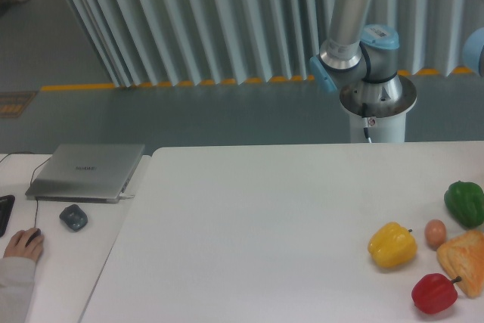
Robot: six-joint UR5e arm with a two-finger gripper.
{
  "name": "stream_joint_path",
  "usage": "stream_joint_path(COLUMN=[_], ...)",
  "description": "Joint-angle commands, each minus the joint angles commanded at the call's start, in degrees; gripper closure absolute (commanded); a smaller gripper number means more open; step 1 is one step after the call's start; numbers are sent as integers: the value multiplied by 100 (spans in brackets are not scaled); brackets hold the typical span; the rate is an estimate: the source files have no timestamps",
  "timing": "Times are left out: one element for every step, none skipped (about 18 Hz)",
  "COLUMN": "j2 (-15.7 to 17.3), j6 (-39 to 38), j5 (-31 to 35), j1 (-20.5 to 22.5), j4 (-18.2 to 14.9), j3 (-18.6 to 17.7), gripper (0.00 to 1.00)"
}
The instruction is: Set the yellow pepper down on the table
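Observation:
The yellow pepper (392,245) rests on the white table (257,240) at the right, its short dark stem pointing up and to the right. Nothing touches it. The arm's base, upper arm, elbow and part of the wrist show behind the table's far edge. The gripper is out of view, off the right side of the frame.
Near the yellow pepper lie a small brown egg-shaped item (435,233), a green pepper (464,203), a red pepper (434,293) and an orange bread-like piece (466,260). On the left desk sit a closed laptop (87,172), a mouse (73,217) and a person's hand (21,245).

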Motion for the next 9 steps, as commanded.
stream_joint_path(j2=[0,0,0,0,9,9,9,0,0], j6=[0,0,0,9,0,26,44,244,559], j5=[0,0,0,0,0,0,-9,0,17], j1=[0,-9,-9,-9,-9,-9,9,9,26], j4=[0,0,0,0,0,0,-17,-17,-26], j3=[-9,-9,-9,-9,-9,-9,-9,-9,-9], gripper=[0,0,0,0,0,0,0,0,0])
